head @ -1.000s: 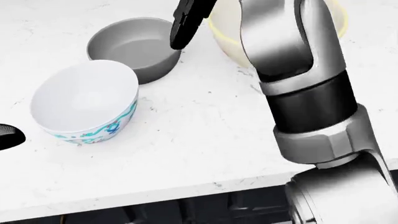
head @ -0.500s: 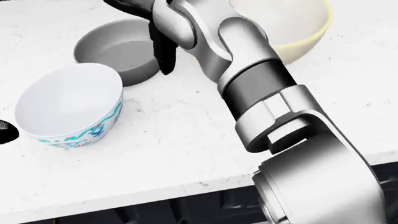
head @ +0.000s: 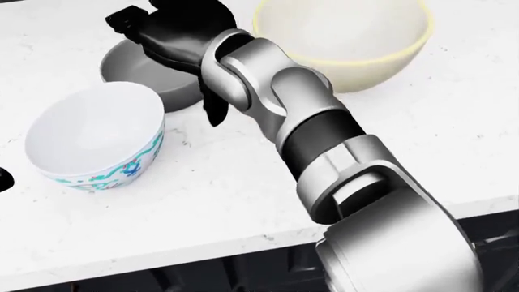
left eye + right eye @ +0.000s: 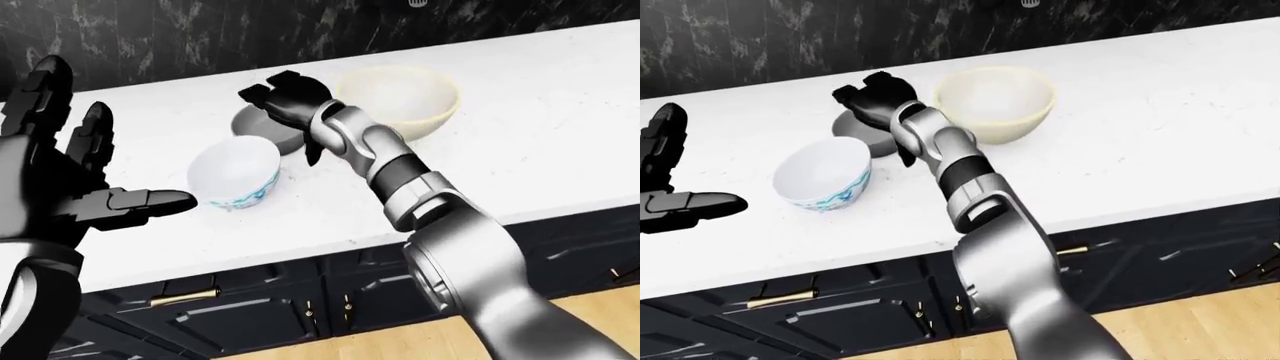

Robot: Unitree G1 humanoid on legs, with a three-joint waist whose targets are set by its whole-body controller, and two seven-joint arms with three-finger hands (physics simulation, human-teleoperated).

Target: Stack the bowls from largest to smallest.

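White marbled bench [image 4: 560, 127], dark stone wall behind, dark cabinets [image 4: 250, 307] and wood floor below. Landmark: grey bowl. Items left to right, left-eye view.

1. Left hand [image 4: 60, 187]. Well left of the grey bowl, raised off the bench near the view's left edge. Fingers spread apart, holding nothing.

2. Patterned bowl [image 3: 93, 137]. White with a teal band, upright, just below-left of the grey bowl in the head view; whether the rims touch cannot be told. Empty.

3. Grey bowl [image 3: 134, 70]. Low and wide, upright on the bench, empty. Its right part is hidden behind the right hand.

4. Right hand [image 3: 174, 30]. Black, over the grey bowl's right rim, wrist bent sharply. One finger hangs down outside the wall; the others sit above the rim. Fingers look apart, not closed on the rim, though contact is hidden.

5. Cream bowl [image 3: 345, 36]. Largest of the three, upright and empty, just right of the grey bowl.

Step in hand, by judgement: grasping the grey bowl to seat it in the cream one, which would serve as the base. To do it well: pinch the rim with fingers inside and the finger outside the wall, close firmly before lifting, keep the bowl level, clear the cream rim, centre, then lower. Risk: a shallow rim grip tilting or sliding the bowl into the patterned one.
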